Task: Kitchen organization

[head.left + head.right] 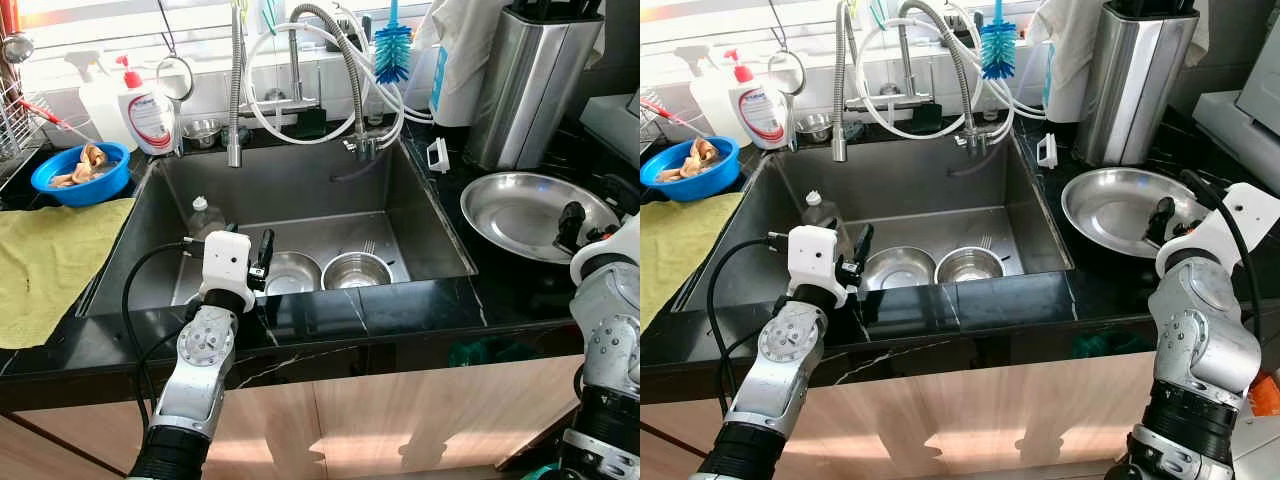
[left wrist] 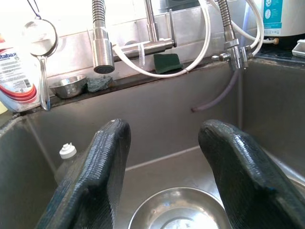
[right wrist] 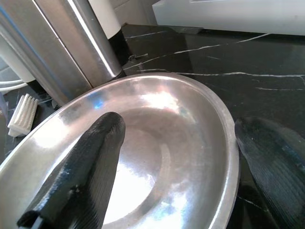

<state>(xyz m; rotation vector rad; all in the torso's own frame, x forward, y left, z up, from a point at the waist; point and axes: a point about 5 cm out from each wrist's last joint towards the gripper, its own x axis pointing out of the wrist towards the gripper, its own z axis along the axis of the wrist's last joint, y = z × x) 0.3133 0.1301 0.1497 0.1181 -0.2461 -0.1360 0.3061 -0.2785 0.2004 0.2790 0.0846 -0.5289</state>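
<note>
Left gripper point(image 2: 162, 176) spread over the sink point(image 1: 300, 190) bowls point(image 1: 292, 272) — right gripper point(image 3: 190, 167) spread astride the plate point(image 3: 157, 124) rim on the black tabletop point(image 1: 420, 305).

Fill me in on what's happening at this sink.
The robot stands at the sink. Its left gripper hangs open over the near rim, above one of two steel bowls in the basin. Its right gripper straddles the rim of a steel plate on the counter, jaws open, one finger inside and one outside. Nothing is gripped yet.
</note>
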